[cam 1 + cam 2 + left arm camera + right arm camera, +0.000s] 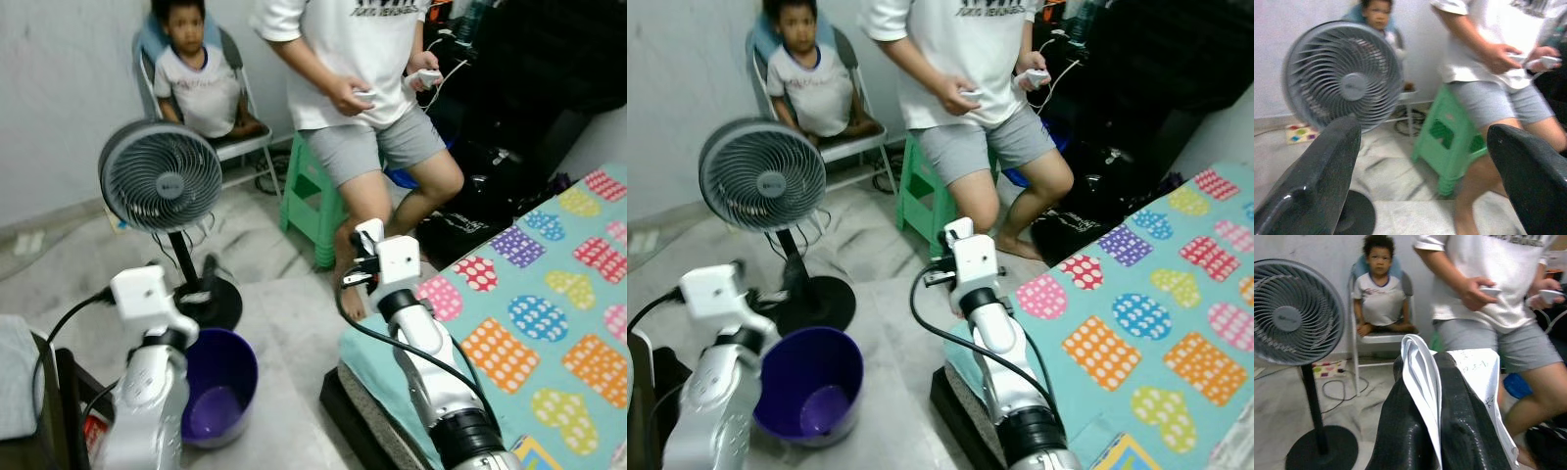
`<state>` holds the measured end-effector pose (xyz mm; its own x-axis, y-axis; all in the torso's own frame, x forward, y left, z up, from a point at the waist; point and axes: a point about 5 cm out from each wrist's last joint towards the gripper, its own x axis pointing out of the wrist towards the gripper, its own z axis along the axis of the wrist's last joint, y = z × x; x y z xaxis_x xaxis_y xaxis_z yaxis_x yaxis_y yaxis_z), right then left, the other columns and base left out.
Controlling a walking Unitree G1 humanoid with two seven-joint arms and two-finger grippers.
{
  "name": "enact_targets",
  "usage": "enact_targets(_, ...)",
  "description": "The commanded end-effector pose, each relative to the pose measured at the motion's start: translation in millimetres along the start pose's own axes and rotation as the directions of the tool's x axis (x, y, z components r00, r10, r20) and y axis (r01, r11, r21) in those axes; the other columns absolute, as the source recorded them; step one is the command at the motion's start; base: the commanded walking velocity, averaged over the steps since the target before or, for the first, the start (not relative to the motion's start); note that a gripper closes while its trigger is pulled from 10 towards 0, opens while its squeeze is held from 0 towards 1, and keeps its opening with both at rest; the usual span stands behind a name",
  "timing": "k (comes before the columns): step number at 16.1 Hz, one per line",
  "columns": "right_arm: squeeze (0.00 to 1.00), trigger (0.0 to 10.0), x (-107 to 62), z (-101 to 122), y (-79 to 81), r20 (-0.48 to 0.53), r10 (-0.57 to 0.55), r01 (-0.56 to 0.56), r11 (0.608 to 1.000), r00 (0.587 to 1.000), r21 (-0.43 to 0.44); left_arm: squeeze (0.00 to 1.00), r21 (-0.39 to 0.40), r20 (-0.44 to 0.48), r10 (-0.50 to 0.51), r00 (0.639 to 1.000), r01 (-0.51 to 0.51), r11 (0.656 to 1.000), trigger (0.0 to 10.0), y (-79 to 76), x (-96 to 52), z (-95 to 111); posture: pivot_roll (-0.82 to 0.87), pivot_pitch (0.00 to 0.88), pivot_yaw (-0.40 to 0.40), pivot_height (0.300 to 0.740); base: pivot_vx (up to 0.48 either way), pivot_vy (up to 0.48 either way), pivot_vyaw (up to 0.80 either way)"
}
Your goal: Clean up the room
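A sheet of white paper (1422,377) is pinched between the two black fingers of my right gripper (1425,363), which is shut on it. In the left eye view that gripper (362,257) is raised over the floor, beside the corner of the bed. My left gripper (1425,132) is open, its fingers (1317,181) wide apart with nothing between them. It hangs above a purple plastic bin (220,387) that stands on the floor at my left.
A grey standing fan (162,176) is on a black base just beyond the bin. A person (362,69) holding controllers sits on a green stool (312,201). A child sits on a folding chair (245,142). The patterned bed (549,313) is on the right.
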<state>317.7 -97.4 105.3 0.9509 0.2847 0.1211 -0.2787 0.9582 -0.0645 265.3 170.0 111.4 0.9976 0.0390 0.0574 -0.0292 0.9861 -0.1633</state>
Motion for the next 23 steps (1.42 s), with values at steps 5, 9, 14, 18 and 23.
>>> enact_targets(5, 0.00, 10.0, -6.8, 3.1, -19.4, 0.034, -0.119, 0.119, 0.993, 0.992, -0.004, 0.00, -0.002, -0.043, -0.097, 0.994, 0.097, 0.995, 10.0, -14.7, 17.2, -9.5, -0.07, 0.000, 0.054, 0.740, 0.000, 0.000, 0.00)
enact_targets(9, 0.00, 10.0, -10.2, 7.6, -24.5, 0.055, -0.147, 0.148, 0.989, 0.988, -0.012, 0.00, -0.003, -0.057, -0.095, 0.994, 0.095, 0.996, 10.0, -9.5, 22.9, -14.5, -0.10, 0.000, 0.078, 0.740, 0.000, 0.000, 0.00)
enact_targets(14, 0.00, 10.0, -23.4, -0.3, -28.3, 0.028, -0.198, 0.198, 0.980, 0.980, 0.007, 0.00, 0.023, -0.065, -0.152, 0.986, 0.154, 0.988, 10.0, -11.5, 20.1, -16.7, -0.08, 0.000, 0.069, 0.740, 0.000, 0.000, 0.00)
enact_targets(18, 0.00, 10.0, -31.0, -2.0, -28.8, 0.015, -0.169, 0.169, 0.986, 0.985, -0.009, 0.00, 0.015, -0.070, -0.103, 0.992, 0.105, 0.994, 10.0, -6.4, 9.9, -21.7, -0.07, 0.000, 0.052, 0.740, 0.000, 0.000, 0.00)
enact_targets(23, 0.00, 10.0, -47.9, -15.6, -36.2, -0.048, -0.224, 0.223, 0.975, 0.974, -0.019, 0.00, 0.023, -0.109, -0.095, 0.989, 0.098, 0.995, 10.0, -1.3, -2.6, -35.5, -0.07, 0.000, 0.027, 0.740, 0.000, 0.000, 0.00)
